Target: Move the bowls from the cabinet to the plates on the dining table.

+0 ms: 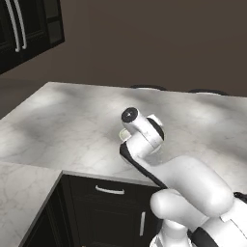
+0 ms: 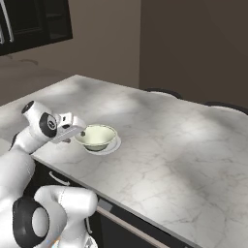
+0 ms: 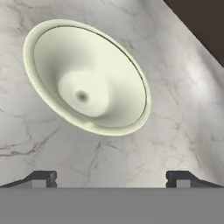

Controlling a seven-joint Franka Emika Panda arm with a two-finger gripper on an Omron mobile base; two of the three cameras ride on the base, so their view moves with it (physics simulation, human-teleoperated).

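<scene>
Cream bowl: the round cream-white bowl sits on a pale round plate near the front edge of the grey-white marble-veined tabletop; by the look of it, this half of the task is done.
Left of bowl: the white robot arm's two-finger gripper is just beside the bowl's rim in the right base view, at about rim height.
Gripper state: its two dark fingertips stand wide apart with bare marble between them, holding nothing; the bowl lies beyond them, free of the hand.
Cabinet: the dark black-brown wall cabinet with long vertical silver bar handles hangs at the upper left, well apart from the tabletop; its doors look closed as far as can be told.
Still to do: a second bowl has yet to reach a plate, judging from the task; I cannot tell from here where that bowl or its plate is.
Left base view gives: the cabinet handles, and the dark drawers with short silver handles below the tabletop's edge; the arm covers nearly all of the bowl, with only a pale sliver at the wrist.
Right base view gives: bowl on plate in full, and the gripper's place beside it.
Hand view gives: the bowl's pale inside from above, a small dark spot at its centre, and the gap between the fingertips.
</scene>
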